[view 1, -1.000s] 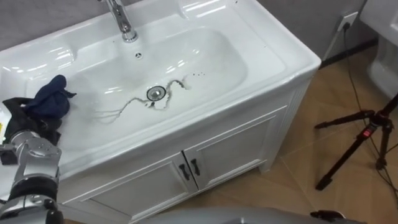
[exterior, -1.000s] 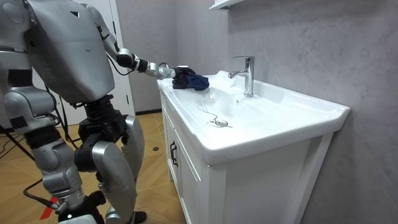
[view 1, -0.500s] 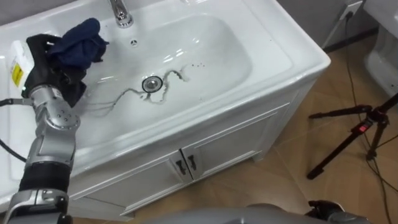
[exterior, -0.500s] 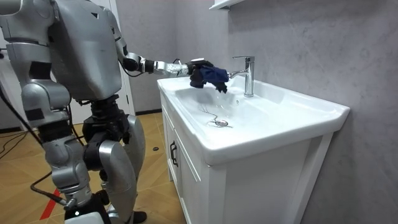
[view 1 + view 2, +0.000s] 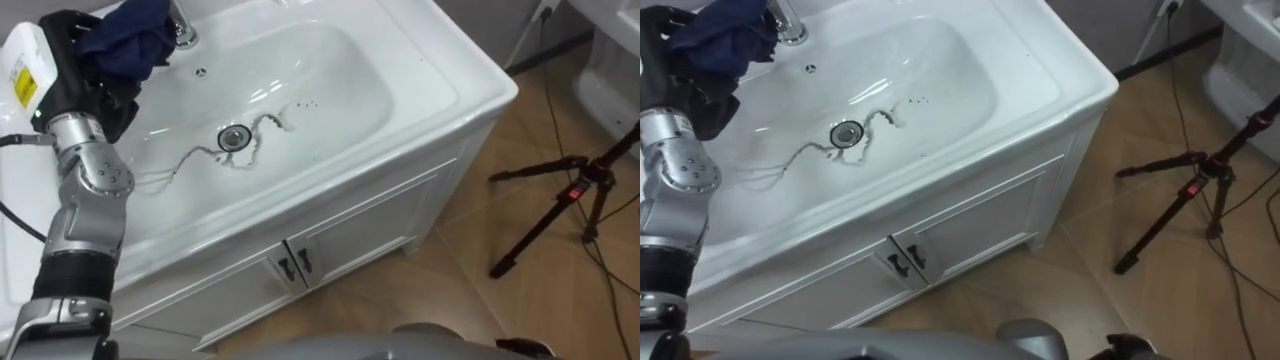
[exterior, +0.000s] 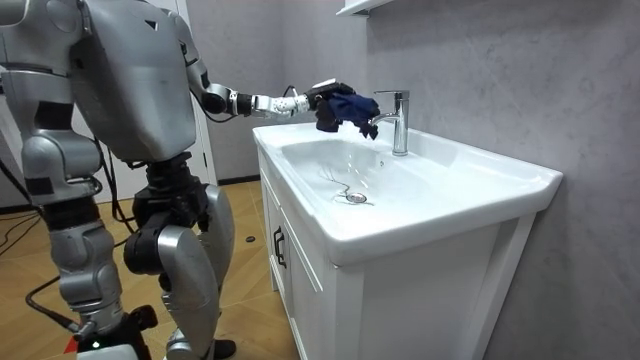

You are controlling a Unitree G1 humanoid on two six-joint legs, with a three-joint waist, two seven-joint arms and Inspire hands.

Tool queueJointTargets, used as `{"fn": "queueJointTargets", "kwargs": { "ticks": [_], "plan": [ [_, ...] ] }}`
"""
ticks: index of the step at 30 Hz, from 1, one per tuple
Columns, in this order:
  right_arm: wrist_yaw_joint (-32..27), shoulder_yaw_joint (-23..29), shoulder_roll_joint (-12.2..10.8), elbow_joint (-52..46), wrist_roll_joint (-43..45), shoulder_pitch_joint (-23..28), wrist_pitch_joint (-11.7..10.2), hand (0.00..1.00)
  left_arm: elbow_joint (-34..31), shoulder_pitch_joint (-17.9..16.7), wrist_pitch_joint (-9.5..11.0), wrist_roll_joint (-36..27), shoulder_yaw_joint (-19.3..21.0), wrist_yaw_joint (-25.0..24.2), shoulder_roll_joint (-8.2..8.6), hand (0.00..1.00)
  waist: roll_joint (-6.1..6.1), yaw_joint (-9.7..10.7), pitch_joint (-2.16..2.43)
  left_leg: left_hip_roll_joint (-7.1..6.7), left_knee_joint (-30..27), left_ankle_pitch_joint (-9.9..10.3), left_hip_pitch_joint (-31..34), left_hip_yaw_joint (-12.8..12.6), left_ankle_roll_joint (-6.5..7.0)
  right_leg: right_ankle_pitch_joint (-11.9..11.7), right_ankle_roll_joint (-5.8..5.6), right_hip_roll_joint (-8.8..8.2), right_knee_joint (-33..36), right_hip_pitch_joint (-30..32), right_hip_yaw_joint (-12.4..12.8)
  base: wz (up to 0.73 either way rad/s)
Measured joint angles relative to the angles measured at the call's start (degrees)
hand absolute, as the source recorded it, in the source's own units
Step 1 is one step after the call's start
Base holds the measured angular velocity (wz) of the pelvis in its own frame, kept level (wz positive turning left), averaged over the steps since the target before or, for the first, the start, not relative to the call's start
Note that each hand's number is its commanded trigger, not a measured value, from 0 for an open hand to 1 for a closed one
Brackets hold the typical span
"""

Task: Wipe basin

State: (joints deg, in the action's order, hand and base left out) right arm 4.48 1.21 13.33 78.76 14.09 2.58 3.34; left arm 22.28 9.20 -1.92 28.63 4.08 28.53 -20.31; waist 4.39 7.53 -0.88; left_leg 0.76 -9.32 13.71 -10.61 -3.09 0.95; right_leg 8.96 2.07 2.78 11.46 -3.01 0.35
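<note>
Dark blue cloth (image 5: 130,32) held above white ceramic basin (image 5: 335,85)
Your left hand (image 5: 82,92) has its fingers curled round it, just beside the chrome tap (image 6: 399,122).

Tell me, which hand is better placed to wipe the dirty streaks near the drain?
The left hand. It grips the dark blue cloth above the basin, beside the faucet, and could lower it onto the streaks by the drain. The right arm hangs at the robot's side.
</note>
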Motion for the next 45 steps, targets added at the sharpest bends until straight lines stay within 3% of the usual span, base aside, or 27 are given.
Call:
{"fn": "queueJointTargets", "kwargs": {
  "ticks": [5,7,15,19,28,34,43,45],
  "plan": [
    [1.5,0.0,0.2,-0.3,0.9,0.4,0.4,0.0,1.7,0.0,-0.3,5.0,-0.5,-1.3,-0.13,1.0,0.45,0.2,0.0,0.16,0.3,0.0,0.0,0.0,0.0,-0.1,0.05,0.29,0.0,0.1,0.5,-0.01],
    [2.1,0.0,0.2,-0.8,1.0,0.7,0.4,0.0,3.3,0.0,-0.6,9.9,-2.2,-2.4,-0.22,1.0,0.6,0.1,0.11,0.21,0.3,0.0,-0.1,-0.2,0.0,-0.2,0.09,0.35,0.3,0.1,0.8,0.0],
    [2.5,-1.3,0.3,-1.4,1.2,0.8,0.7,0.0,9.2,0.0,-2.7,18.4,-7.2,-6.6,-0.37,1.0,0.65,0.2,0.25,0.33,0.0,0.0,-0.2,-1.5,-0.01,-0.2,0.15,0.48,0.3,0.1,1.1,-0.04],
    [2.7,-1.3,0.3,-1.4,1.4,0.9,2.6,0.0,11.3,0.0,-3.7,21.1,-7.3,-7.0,-0.36,1.0,0.71,0.7,0.28,0.33,0.0,0.0,-0.1,-1.5,-0.01,-0.2,0.15,0.43,0.3,0.2,0.9,0.0],
    [3.2,-1.2,0.2,-1.4,2.5,0.8,4.4,0.0,17.1,-0.2,-7.4,21.2,-7.3,-12.0,-0.33,1.0,0.45,1.4,0.45,0.36,0.0,0.0,0.0,-1.6,-0.01,-0.2,0.15,0.43,0.3,0.2,1.0,0.01],
    [3.2,-1.2,0.3,-1.6,4.1,0.7,5.1,0.0,17.9,-0.3,-8.2,21.1,-7.3,-13.3,-0.33,1.0,0.45,1.4,0.8,0.37,0.0,0.0,-0.2,-1.6,-0.01,-0.2,0.16,0.29,0.3,-0.2,0.4,0.01],
    [3.2,-0.7,0.2,-3.4,4.5,0.5,5.6,0.0,18.4,-1.9,-9.8,22.5,-7.2,-16.2,-0.04,1.0,0.5,1.4,0.73,0.56,0.0,0.0,-1.3,-1.7,-0.02,-0.1,0.43,0.17,0.5,-1.0,-0.2,0.02],
    [3.2,-0.2,0.2,-3.7,4.5,0.5,6.3,0.0,18.9,-2.9,-10.4,24.0,-7.1,-17.0,0.07,1.0,0.15,1.3,0.5,0.55,0.0,0.0,-1.5,-1.8,-0.06,0.2,0.51,0.19,1.3,-0.8,-0.2,0.0]
  ]
}}
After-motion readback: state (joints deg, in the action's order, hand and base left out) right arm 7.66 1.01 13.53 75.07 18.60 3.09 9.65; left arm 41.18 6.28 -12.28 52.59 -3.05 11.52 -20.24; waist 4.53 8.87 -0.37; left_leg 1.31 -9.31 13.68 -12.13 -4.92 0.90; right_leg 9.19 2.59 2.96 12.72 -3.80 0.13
